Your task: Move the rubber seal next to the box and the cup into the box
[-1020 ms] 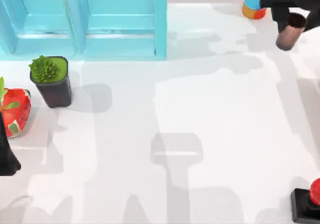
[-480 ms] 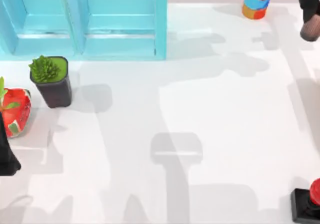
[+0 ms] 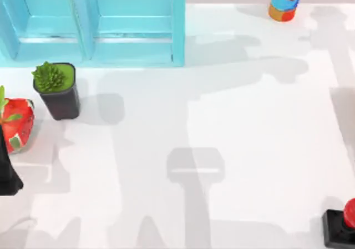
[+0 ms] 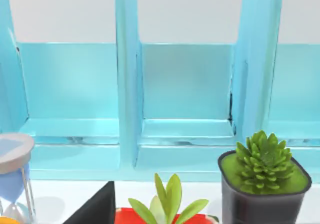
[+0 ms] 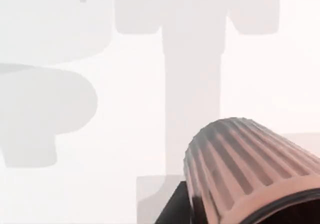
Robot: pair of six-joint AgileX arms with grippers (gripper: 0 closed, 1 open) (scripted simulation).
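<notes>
1. The cup (image 5: 250, 169) sits tilted, close under the right wrist camera, a dark finger (image 5: 172, 209) against its ribbed side. It looks gripped, but I cannot tell how wide the jaws stand; a loose hold could let it slip.
2. The box (image 3: 91, 24) stands at the far left of the table (image 3: 249, 121), a long carry; a drop would send the cup rolling.
3. The potted plant (image 3: 57, 89) and strawberry carton (image 3: 15, 124) crowd the box's near side and could be knocked.
4. The rubber seal (image 3: 343, 225) waits untouched at the near right corner, close to the edge.
5. The left arm (image 3: 8, 171) is parked at the left edge.
</notes>
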